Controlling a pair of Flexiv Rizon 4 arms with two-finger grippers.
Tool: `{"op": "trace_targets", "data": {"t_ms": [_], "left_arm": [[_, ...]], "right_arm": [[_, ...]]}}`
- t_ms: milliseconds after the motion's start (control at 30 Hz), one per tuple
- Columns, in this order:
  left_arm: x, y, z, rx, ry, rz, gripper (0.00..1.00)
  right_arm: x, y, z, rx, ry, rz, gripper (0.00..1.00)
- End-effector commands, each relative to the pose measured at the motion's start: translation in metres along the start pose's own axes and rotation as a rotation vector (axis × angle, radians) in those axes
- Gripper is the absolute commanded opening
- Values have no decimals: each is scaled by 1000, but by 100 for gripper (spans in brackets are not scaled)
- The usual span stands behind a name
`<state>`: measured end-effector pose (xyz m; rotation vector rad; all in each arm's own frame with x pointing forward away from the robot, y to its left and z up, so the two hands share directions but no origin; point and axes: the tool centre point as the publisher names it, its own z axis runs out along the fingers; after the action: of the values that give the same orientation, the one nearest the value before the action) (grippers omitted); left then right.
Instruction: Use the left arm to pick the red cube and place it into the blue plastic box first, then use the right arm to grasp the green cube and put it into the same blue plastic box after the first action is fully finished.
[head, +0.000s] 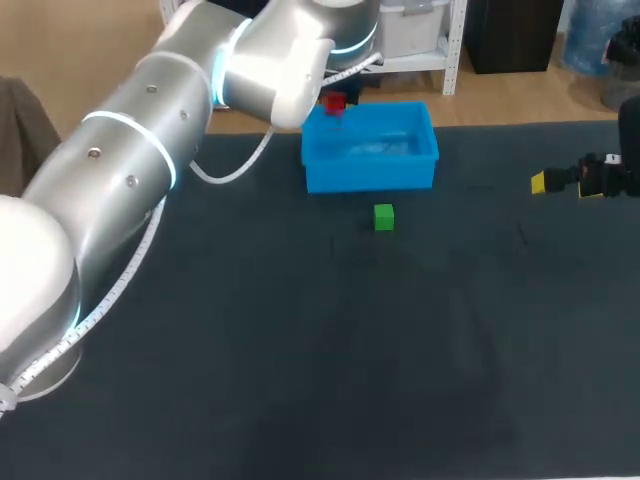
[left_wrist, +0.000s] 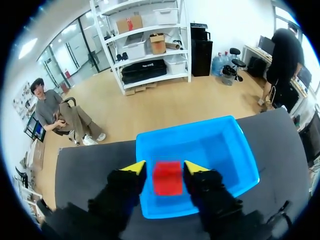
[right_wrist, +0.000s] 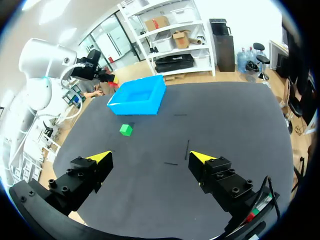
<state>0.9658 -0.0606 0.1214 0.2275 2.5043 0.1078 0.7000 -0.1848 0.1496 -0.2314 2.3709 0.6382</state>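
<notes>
- Left gripper (left_wrist: 165, 168) is opening to let go of the red cube (left_wrist: 167, 178), hanging over the blue box (left_wrist: 215, 150).
- Green cube (head: 384, 217) is sitting on the table (head: 300, 350), just in front of the box.
- Right gripper (right_wrist: 151, 157) is hovering with fingers spread wide, holding nothing, well apart from the box.

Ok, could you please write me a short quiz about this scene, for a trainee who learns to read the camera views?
1. True or false: the green cube lies inside the blue plastic box.
2. What is between the fingers of the left gripper? A. the red cube B. the green cube C. nothing
3. Fill the gap: the right gripper, above the table, is ____ (open or shut).
Key: 1 false, it lies on the table, outside the box. 2 A. 3 open.
</notes>
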Motion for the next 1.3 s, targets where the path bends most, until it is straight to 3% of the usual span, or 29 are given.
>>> {"op": "trace_targets", "data": {"t_ms": [33, 500, 1300], "left_arm": [[-10, -4, 8, -7, 592, 0, 100], [-1, 4, 5, 4, 597, -10, 100], [34, 17, -42, 134, 547, -49, 100]], "right_arm": [[0, 0, 0, 2, 1, 0, 100], [0, 0, 0, 2, 1, 0, 100], [0, 0, 0, 2, 1, 0, 100]]}}
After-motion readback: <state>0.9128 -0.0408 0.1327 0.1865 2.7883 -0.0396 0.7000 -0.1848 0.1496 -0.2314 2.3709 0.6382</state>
